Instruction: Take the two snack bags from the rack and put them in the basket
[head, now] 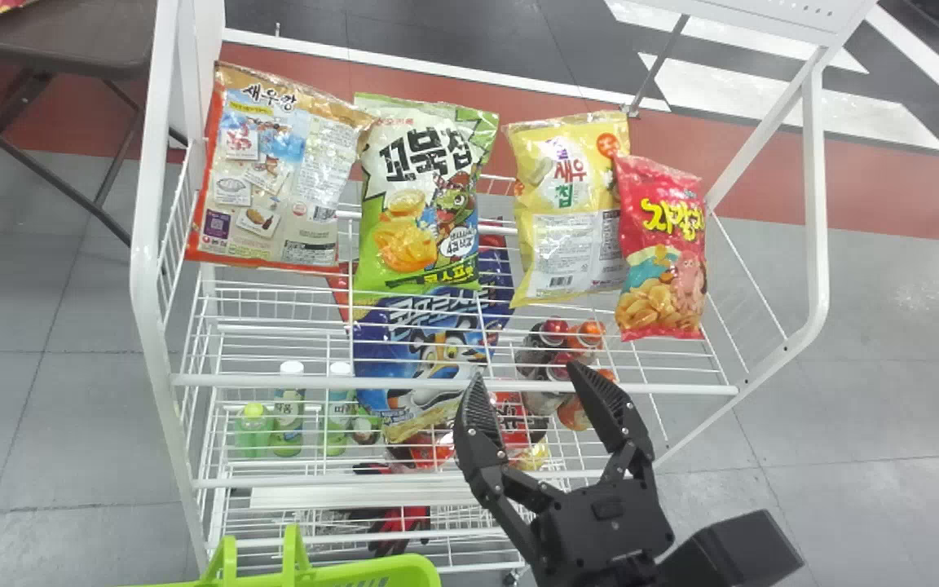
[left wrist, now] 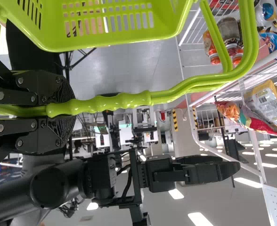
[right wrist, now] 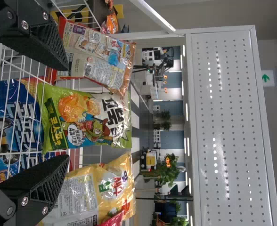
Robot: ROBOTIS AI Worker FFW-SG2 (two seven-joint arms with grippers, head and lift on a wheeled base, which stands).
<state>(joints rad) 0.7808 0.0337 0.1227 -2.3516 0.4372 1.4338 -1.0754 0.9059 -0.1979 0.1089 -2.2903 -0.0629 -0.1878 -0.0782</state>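
Note:
My right gripper [head: 528, 408] stands open in front of the rack, below the top-shelf bags. In the right wrist view the right gripper [right wrist: 65, 115] has the green snack bag [right wrist: 84, 117] beyond the gap between its fingers. That green bag [head: 425, 196] stands on the top shelf between an orange-edged bag [head: 274, 171] and a yellow bag [head: 571, 208]; a red bag [head: 661, 249] stands at the right end. The lime basket [head: 363, 571] is at the bottom edge. In the left wrist view my left gripper [left wrist: 58, 110] is shut on the handle of the basket [left wrist: 115, 42].
The white wire rack [head: 453, 381] has rails running across its front. Lower shelves hold a blue bag [head: 429, 350], bottles [head: 288, 408] and other packs. A brown table [head: 54, 37] stands at the far left.

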